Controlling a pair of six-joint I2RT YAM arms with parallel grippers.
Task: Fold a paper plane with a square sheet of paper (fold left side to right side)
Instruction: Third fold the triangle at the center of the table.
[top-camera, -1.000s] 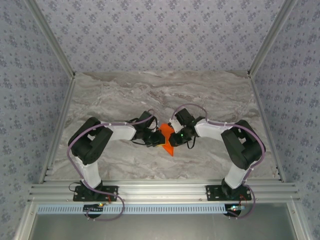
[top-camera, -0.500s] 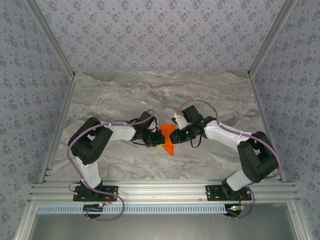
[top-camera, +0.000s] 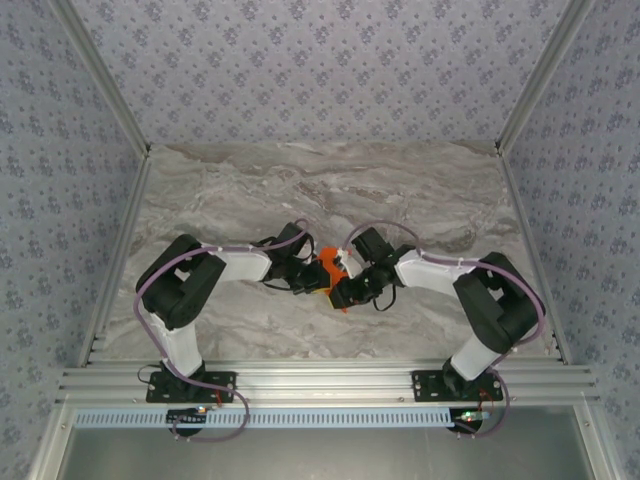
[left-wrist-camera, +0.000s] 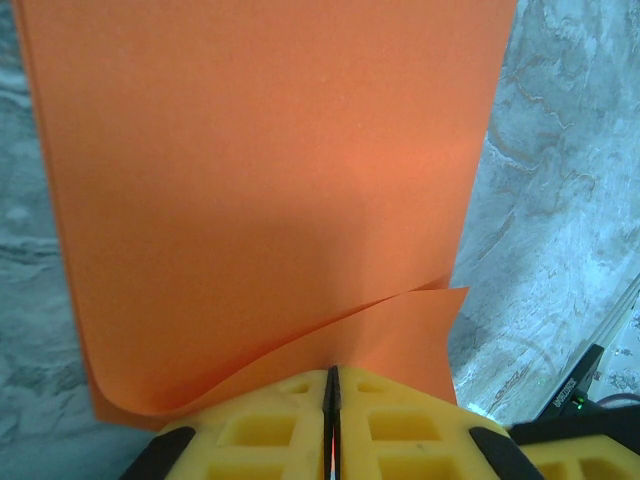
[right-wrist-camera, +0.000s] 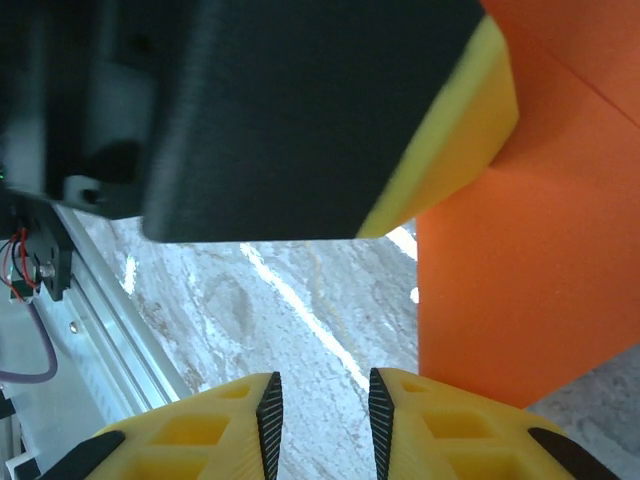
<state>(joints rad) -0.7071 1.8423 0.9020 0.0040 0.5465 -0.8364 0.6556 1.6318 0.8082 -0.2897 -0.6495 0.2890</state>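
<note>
- Whereas a second ago the right end effector (right-wrist-camera: 320, 400) sat at the middle of the right edge of the orange sheet of paper (left-wrist-camera: 270, 200), it has since swung out and come back in lower, by the sheet's near tip. Most of the orange is now covered from above.
- Its jaws stand narrowly apart with nothing between them; bare worktop (right-wrist-camera: 300, 310) shows through the gap, and the sheet lies just off to one side.
- The left end effector (left-wrist-camera: 332, 385) has not budged. It is clamped shut on the sheet's edge near the middle of the worktop, with two layers curling out ahead of it.
- Judging by this, the right arm let go and is lining up a fresh pinch — possibly on the lower corner, though the overhead view is too small to tell.
</note>
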